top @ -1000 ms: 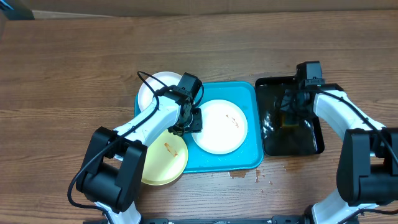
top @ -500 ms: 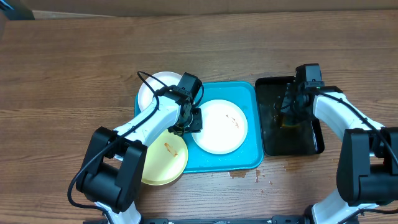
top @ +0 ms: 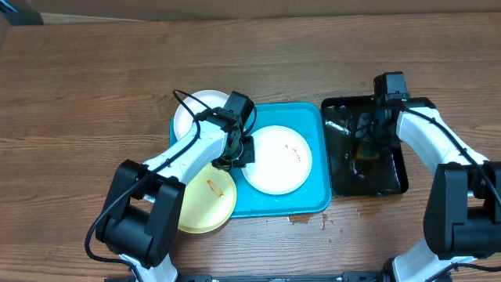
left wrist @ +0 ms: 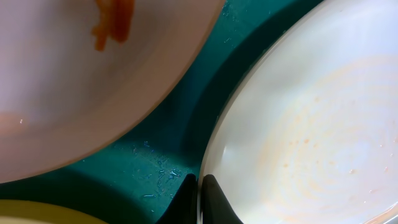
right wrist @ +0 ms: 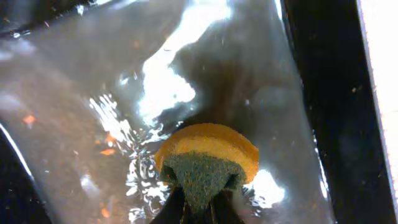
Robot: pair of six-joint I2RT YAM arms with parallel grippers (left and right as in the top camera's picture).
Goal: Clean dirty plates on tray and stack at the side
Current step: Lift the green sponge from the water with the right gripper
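Turquoise plastic made up the tray in the middle of the wooden table, and a white plate lay flat inside it, with a few faint orange marks on its face. The left claw was down at that plate's left rim, its two fingers pinched nearly together with the thin edge caught between them. From above, the same claw sat right where plate and tray floor met.

A second white plate rested at the tray's far left corner, partly over the rim and half hidden by the arm. Up close its underside edge overhung the tray, and an orange smear showed on it. A yellow plate sat at the near left corner, mostly on the tray, partly over its rim, with a streak of its own.

Off to the right, just beside the tray, stood a glossy black tray holding water. The right claw was lowered into it, closed tight on a sponge, yellow with a green scrubbing face, gripped by its near end.
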